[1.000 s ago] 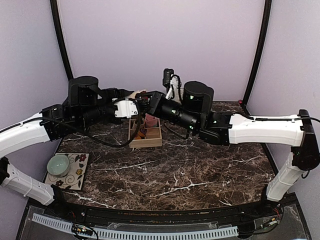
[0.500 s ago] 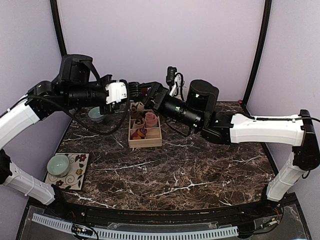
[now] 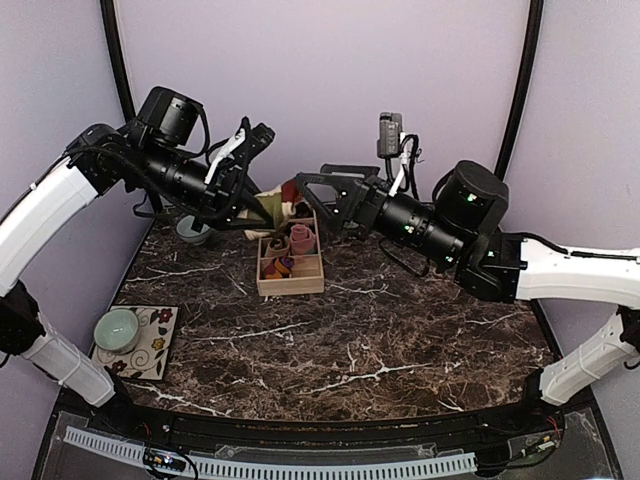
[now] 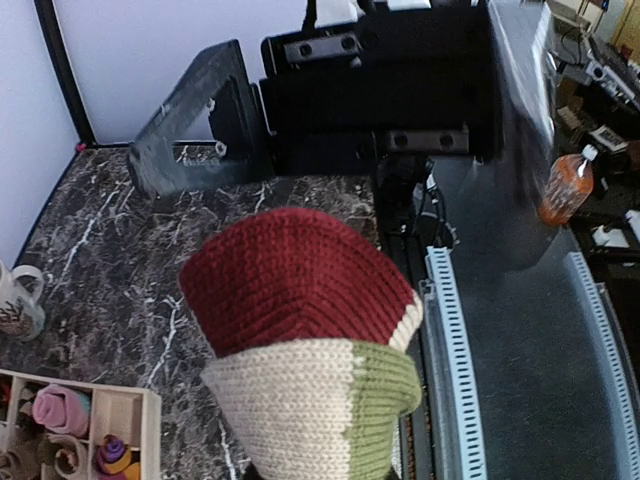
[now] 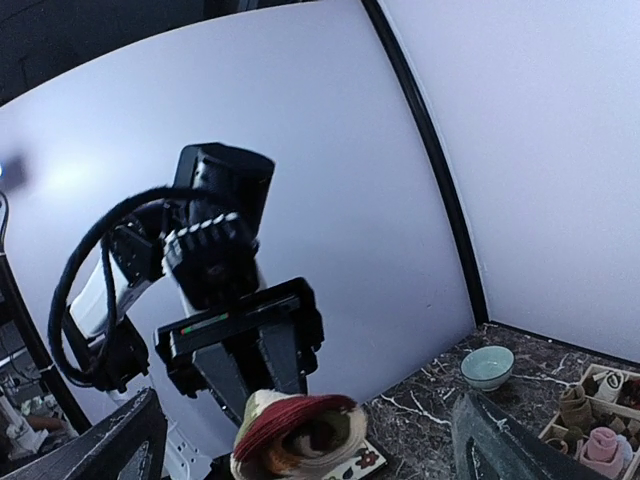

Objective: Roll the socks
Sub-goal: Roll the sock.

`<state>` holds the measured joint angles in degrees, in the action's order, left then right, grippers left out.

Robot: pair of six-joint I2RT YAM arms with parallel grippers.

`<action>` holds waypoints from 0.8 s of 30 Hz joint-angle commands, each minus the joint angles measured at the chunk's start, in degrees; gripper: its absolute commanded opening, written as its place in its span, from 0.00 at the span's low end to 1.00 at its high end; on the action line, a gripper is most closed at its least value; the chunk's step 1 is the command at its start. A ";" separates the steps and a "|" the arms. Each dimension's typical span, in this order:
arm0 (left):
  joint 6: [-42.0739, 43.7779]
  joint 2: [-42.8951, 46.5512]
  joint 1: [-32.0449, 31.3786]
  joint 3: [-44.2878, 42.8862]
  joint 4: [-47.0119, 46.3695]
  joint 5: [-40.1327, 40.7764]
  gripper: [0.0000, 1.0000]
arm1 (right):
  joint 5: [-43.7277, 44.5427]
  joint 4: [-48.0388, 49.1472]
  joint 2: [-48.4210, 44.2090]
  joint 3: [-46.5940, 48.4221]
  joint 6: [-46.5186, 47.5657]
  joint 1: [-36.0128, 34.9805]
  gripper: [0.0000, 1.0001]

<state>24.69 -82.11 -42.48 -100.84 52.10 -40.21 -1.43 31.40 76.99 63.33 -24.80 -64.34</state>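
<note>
1. From the top camera, we see the left gripper [image 3: 258, 203] raised over the far left part of the dark marble table [image 3: 400, 340]. Its fingers pinch a knit sock [image 3: 276, 204], beige with a maroon end and a yellow-green patch. The sock hangs in the air just above the far end of a wooden compartment tray [image 3: 290, 285] that holds small rolled bundles. The right gripper [image 3: 312, 180] faces it from the right, just beside the sock, with its fingers spread wide.
2. In the left wrist view, the sock [image 4: 300, 340] fills the near centre and hides the fingers gripping it. The maroon part lies over the beige and green part. Beyond it we see one of the right gripper's black fingers [image 4: 190, 135] and its black body.
3. In the right wrist view, that arm's own fingers [image 5: 115, 450] stand at the two lower corners, wide apart and touching nothing. Between them and farther off, the left gripper's fingers clamp the sock [image 5: 295, 430], its maroon rim toward us.
</note>
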 commanded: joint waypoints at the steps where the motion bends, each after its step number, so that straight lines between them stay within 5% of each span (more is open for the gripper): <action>1: -8.22 -1.81 1.23 -3.12 0.70 -11.65 0.00 | -3.67 -2.13 2.97 4.63 7.87 -2.92 0.99; 9: -7.36 -2.21 1.34 -3.15 0.84 -14.83 0.00 | -2.74 -0.18 5.46 4.87 6.91 -3.43 0.99; 12: -6.12 -1.84 1.34 -3.40 1.91 -16.61 0.00 | -4.23 0.75 6.10 5.00 7.77 -3.36 0.85; 17: -4.06 -1.26 1.38 -3.48 3.28 -16.90 0.00 | -8.01 -2.21 8.08 8.37 7.15 -3.12 0.39; 20: -3.78 -1.01 1.55 -4.07 3.37 -17.03 0.00 | -8.59 -3.10 9.03 9.42 6.29 -2.90 0.33; 24: -2.98 -0.59 1.84 -4.07 3.96 -17.70 0.00 | -6.86 -1.13 7.52 6.37 5.28 -2.40 0.12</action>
<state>19.90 -85.06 -40.64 -103.18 55.20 -55.11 -8.14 28.86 85.17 70.89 -18.44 -67.09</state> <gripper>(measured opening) 0.138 0.225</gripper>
